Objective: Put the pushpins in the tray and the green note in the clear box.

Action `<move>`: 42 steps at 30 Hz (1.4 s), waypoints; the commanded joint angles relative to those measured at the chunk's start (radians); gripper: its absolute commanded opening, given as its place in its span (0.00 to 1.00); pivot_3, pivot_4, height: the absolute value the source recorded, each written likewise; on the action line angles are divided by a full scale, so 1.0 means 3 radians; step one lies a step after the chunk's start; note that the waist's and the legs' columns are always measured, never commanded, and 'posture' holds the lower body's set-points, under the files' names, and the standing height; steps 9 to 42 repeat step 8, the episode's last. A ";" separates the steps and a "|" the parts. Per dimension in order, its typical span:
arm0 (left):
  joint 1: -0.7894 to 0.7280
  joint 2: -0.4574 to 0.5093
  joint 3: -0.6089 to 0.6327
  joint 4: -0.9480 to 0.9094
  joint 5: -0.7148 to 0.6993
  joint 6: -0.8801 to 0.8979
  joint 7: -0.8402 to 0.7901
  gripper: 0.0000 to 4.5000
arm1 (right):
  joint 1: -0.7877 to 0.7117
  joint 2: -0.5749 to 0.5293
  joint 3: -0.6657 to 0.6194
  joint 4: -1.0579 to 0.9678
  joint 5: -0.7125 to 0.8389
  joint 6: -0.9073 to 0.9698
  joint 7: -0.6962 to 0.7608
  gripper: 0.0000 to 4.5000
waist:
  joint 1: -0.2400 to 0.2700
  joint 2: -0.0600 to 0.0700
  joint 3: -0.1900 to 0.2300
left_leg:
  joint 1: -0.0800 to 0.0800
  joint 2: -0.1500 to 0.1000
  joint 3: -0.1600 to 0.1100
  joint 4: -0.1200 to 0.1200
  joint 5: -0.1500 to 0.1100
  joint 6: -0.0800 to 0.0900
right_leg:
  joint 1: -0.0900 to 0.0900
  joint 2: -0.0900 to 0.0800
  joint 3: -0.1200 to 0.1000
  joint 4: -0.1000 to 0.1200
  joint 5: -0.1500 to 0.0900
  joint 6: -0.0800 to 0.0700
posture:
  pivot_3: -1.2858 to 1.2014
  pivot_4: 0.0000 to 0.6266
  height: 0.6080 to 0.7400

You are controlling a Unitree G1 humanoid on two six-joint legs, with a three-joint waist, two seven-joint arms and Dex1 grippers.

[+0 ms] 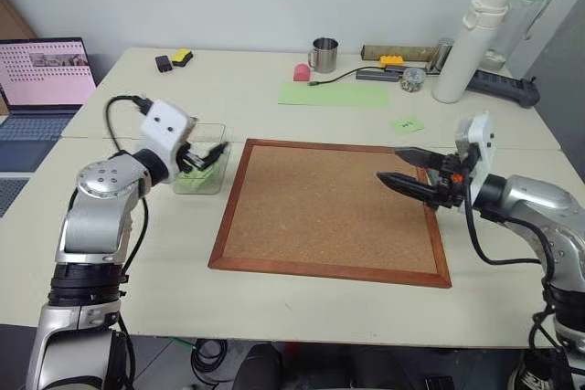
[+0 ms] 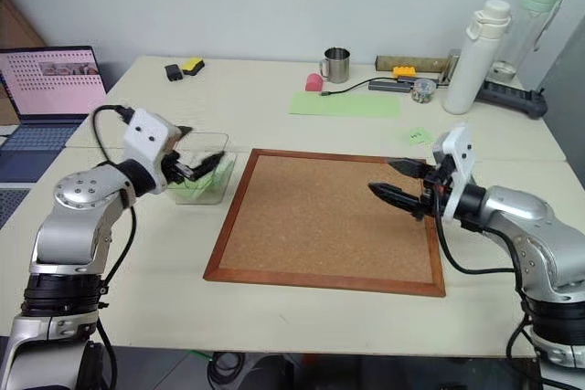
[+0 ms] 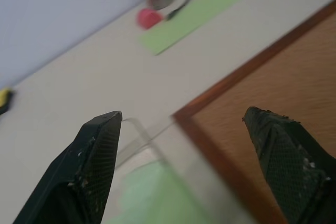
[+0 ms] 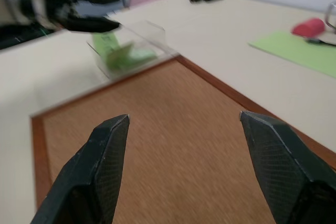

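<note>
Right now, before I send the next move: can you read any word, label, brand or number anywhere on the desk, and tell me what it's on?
No text can be read.
Laptop screen: pink page with a picture strip, lettering too small to read.
Small green note beyond the corkboard: dark pen marks, too small to make out.
White bottle, metal mug: no label shows.

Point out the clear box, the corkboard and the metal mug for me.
clear box (image 2: 222, 177): right eye view, on its near right wall.
corkboard (image 1: 320, 203): left eye view, on the bare cork middle.
metal mug (image 1: 324, 55): left eye view, on its side wall.
</note>
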 commanded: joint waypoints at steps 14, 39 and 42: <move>0.0491 0.0100 -0.0169 -0.0945 -0.0676 0.0623 -0.0488 0.86 | 0.0471 -0.0076 -0.0113 -0.0487 0.0012 -0.0009 -0.0084 0.78 | -0.0023 0.0000 0.0000 | 0.0004 0.0003 -0.0001 0.0000 -0.0001 0.0001 | 0.0000 0.0004 0.0002 0.0004 0.0000 0.0000 | 0.52 0.24 1.00; 0.0491 0.0100 -0.0169 -0.0945 -0.0676 0.0623 -0.0488 0.86 | 0.0471 -0.0076 -0.0113 -0.0487 0.0012 -0.0009 -0.0084 0.78 | -0.0023 0.0000 0.0000 | 0.0004 0.0003 -0.0001 0.0000 -0.0001 0.0001 | 0.0000 0.0004 0.0002 0.0004 0.0000 0.0000 | 0.52 0.24 1.00; 0.0491 0.0100 -0.0169 -0.0945 -0.0676 0.0623 -0.0488 0.86 | 0.0471 -0.0076 -0.0113 -0.0487 0.0012 -0.0009 -0.0084 0.78 | -0.0023 0.0000 0.0000 | 0.0004 0.0003 -0.0001 0.0000 -0.0001 0.0001 | 0.0000 0.0004 0.0002 0.0004 0.0000 0.0000 | 0.52 0.24 1.00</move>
